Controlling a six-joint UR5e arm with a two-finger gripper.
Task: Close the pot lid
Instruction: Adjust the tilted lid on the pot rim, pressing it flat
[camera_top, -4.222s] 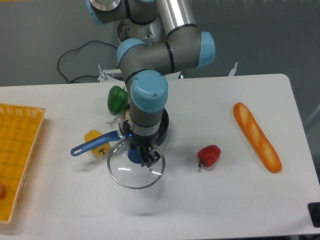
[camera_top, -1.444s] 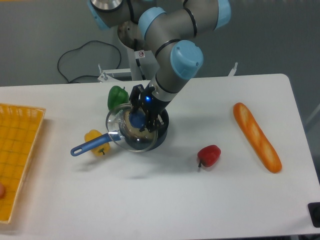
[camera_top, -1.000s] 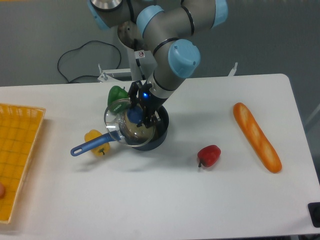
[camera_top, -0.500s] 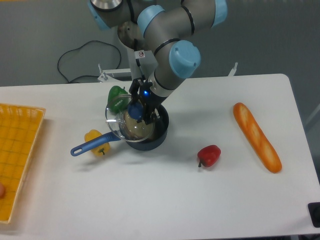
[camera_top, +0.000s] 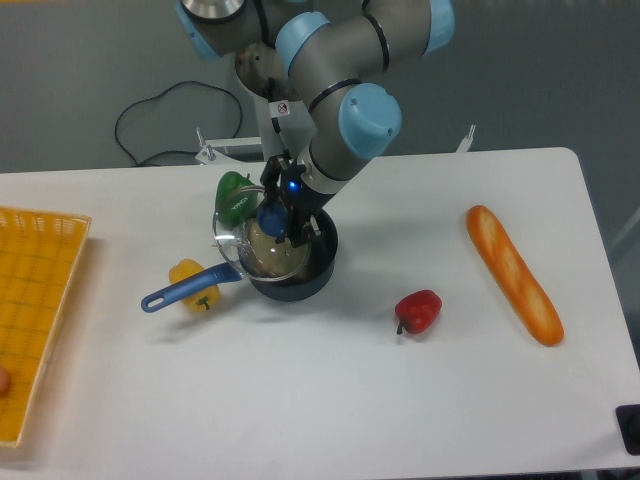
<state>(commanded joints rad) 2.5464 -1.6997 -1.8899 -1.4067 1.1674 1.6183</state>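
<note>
The gripper grips the lid by its knob, holding it tilted over the pot near the desk's back edge, offset left. Placing step: I judge it needs levelling, centring on the rim, then lowering.

Lid held tilted over the pot, not seated.

The gripper was clamped on the blue knob of the lid, which hung tilted over the left part of the pot, its glass overlapping the pot's rim. The pot's blue handle pointed left, lying over a yellow pepper. A green pepper sat just behind the lid. A red pepper lay to the right of the pot, a bread loaf farther right, and a yellow basket at the left edge of the white table.
</note>
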